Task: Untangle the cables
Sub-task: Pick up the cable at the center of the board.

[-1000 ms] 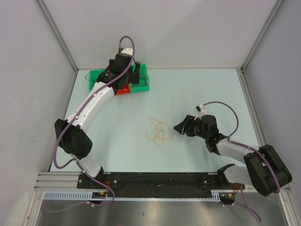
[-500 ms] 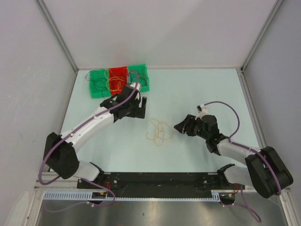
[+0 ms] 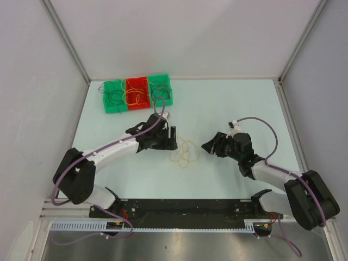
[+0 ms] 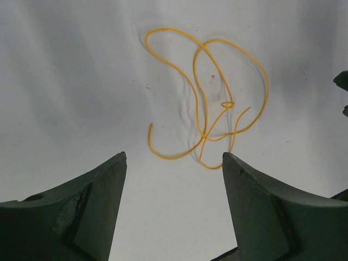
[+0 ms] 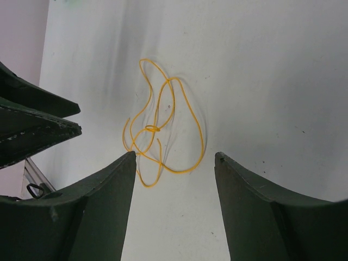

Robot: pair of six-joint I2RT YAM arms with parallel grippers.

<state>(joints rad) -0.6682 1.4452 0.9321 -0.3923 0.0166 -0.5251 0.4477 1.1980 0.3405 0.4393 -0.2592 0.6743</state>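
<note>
A tangle of thin yellow cables (image 3: pixel 184 153) lies in loose loops on the table's middle, with a small knot in it (image 4: pixel 227 104). It also shows in the left wrist view (image 4: pixel 205 103) and the right wrist view (image 5: pixel 163 128). My left gripper (image 3: pixel 171 138) is open and empty just left of the tangle. My right gripper (image 3: pixel 209 147) is open and empty just right of it. Neither touches the cables.
Three small bins stand at the back left: a green one (image 3: pixel 112 105), a red one (image 3: pixel 136 82) and another green one (image 3: pixel 162 79), each holding loose thin cables. Grey walls close in the table on three sides.
My left arm has swung from over the bins down and right to the yellow tangle, uncovering the bins. My right gripper has barely moved.
</note>
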